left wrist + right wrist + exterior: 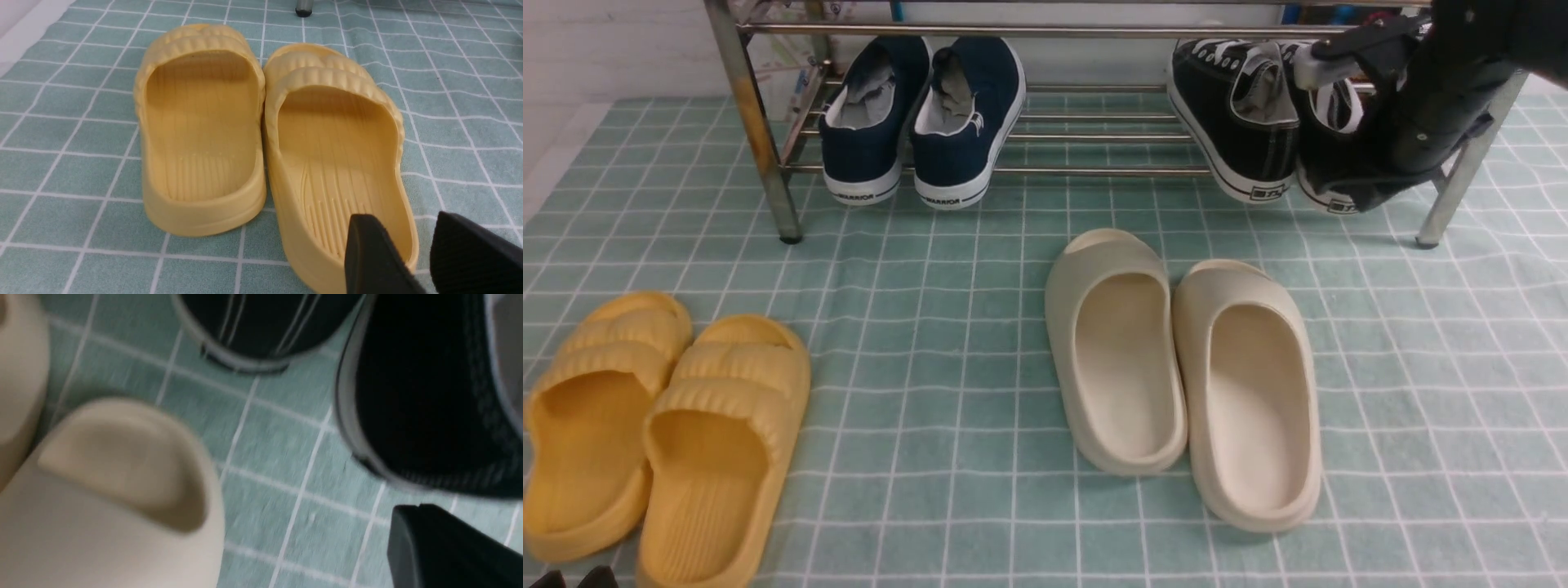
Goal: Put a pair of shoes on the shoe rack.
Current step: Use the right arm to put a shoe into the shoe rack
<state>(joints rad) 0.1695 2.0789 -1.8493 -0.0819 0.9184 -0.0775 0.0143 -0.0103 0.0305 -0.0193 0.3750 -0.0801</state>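
The shoe rack (1094, 32) stood at 12 o'clock in the front view, on a table (980, 269) covered with a green checked cloth. The task's pair, the left black sneaker (1225, 122) and the right black sneaker (1319, 139), was located at 1 o'clock on the lower shelf (1094, 172). Both heels faced the camera and projected past the front bar; the toe of the left unit pointed toward 11 o'clock. The right pincer (414, 510) was positioned at the right black sneaker, partly covering it in the front view. Its jaws were fully closed, with no item visible between them; whether its outer surface touched the shoe could not be told. The left pincer (402, 237) was located at 7 o'clock in the front view, at the picture's edge. Its jaws were partly open and held nothing; in the left wrist view they appeared over the heel end of one yellow slide. The navy slip-ons (964, 122) occupied the same shelf at 11 o'clock, side by side, heels toward the camera. The cream slides (1254, 408) lay on the cloth between the centre and 5 o'clock, in front of the rack. The yellow slides (715, 441) lay at 8 o'clock, also side by side.
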